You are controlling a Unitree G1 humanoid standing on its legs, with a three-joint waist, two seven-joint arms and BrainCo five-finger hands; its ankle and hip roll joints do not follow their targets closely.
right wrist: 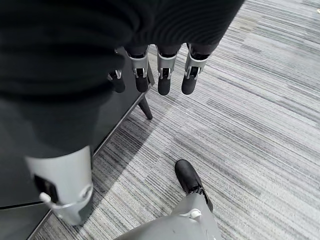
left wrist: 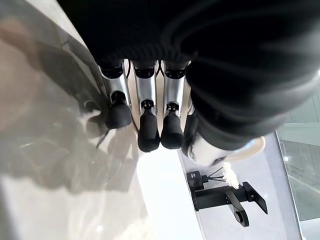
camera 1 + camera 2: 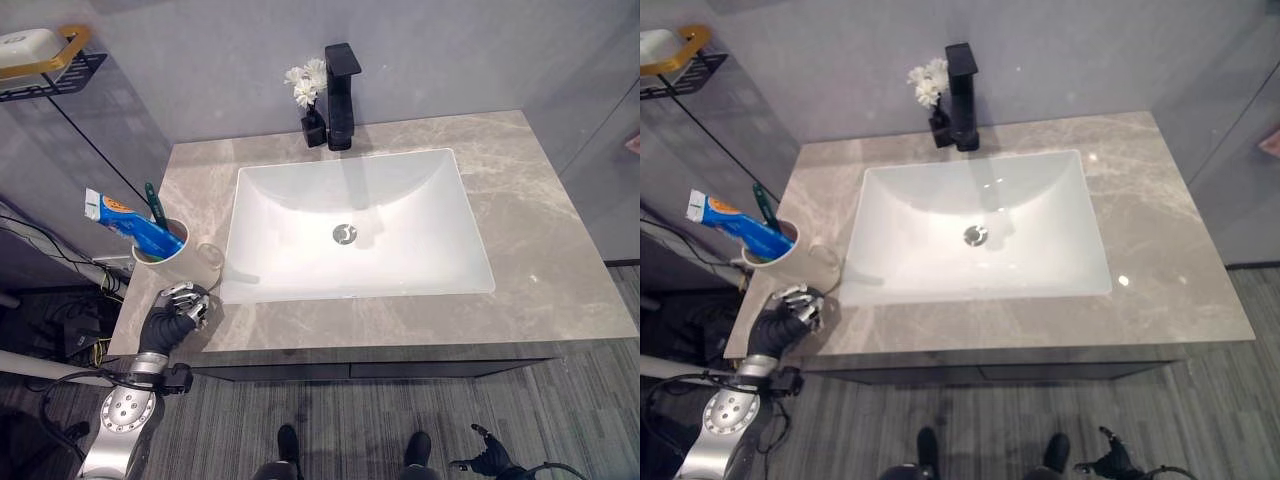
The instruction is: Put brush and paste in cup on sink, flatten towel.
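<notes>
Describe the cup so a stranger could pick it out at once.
Start from the white sink basin sunk into the grey marble counter. On the counter at the basin's left stands a pale cup. It alone holds a blue toothpaste tube and a green toothbrush, both sticking out of its top.

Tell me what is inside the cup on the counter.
The cup holds a blue toothpaste tube and a green toothbrush, both leaning out over the rim. Their lower ends are hidden inside it.
</notes>
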